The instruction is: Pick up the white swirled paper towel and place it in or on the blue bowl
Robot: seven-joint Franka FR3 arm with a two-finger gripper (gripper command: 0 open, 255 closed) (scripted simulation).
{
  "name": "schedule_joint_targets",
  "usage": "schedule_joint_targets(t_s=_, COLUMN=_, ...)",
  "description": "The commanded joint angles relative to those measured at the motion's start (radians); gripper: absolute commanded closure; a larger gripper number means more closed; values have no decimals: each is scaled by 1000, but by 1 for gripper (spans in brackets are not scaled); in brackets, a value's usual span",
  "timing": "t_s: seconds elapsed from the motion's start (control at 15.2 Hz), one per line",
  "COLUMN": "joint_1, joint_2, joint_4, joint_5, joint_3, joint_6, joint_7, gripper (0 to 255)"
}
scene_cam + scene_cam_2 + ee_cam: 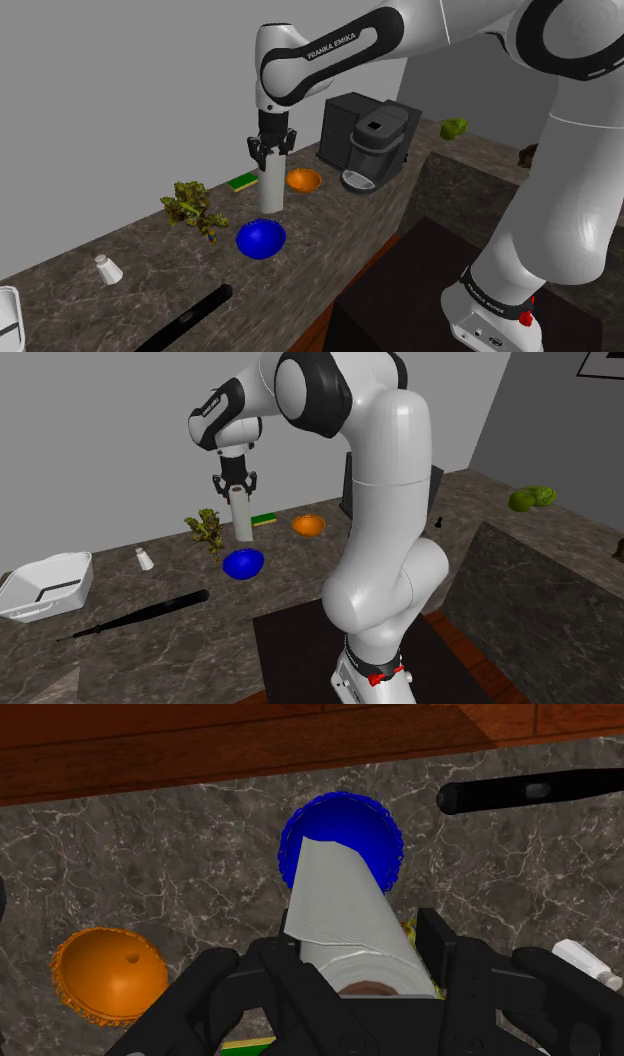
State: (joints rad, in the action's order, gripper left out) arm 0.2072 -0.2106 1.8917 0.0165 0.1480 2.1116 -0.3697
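My black gripper (271, 150) is shut on the top of a white paper towel roll (270, 188), which hangs upright in the air over the dark marble counter. The roll (241, 517) is lifted behind the blue bowl (261, 238), whose rim is scalloped. In the wrist view the roll (345, 919) runs from between the fingers toward the blue bowl (345, 824) and covers part of it. The bowl (243, 563) stands on the counter and holds nothing.
An orange bowl (304, 180), a green sponge (242, 182) and a leafy green bunch (195, 207) lie near the roll. A black coffee machine (365, 143) stands at the back. A small white shaker (108, 269), a long black tool (140, 614) and a white tray (45, 585) lie further along the counter.
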Motion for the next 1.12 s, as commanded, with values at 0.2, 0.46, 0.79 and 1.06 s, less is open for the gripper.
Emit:
schedule_joint_targets(t_s=0.2, joint_1=30, joint_2=-52, joint_4=-80, joint_5=-14, joint_3=14, joint_6=-28, joint_7=-50, gripper=255)
schedule_joint_targets(t_s=0.46, joint_1=31, joint_2=-72, joint_4=-53, joint_5=-17, joint_3=13, joint_6=19, joint_7=-51, gripper=255)
schedule_joint_targets(t_s=0.79, joint_1=33, joint_2=-102, joint_4=-24, joint_5=-22, joint_3=11, joint_6=78, joint_7=-52, gripper=255)
schedule_joint_targets(t_s=1.06, joint_1=34, joint_2=-128, joint_4=-5, joint_5=-26, joint_3=9, joint_6=123, joint_7=-53, gripper=255)
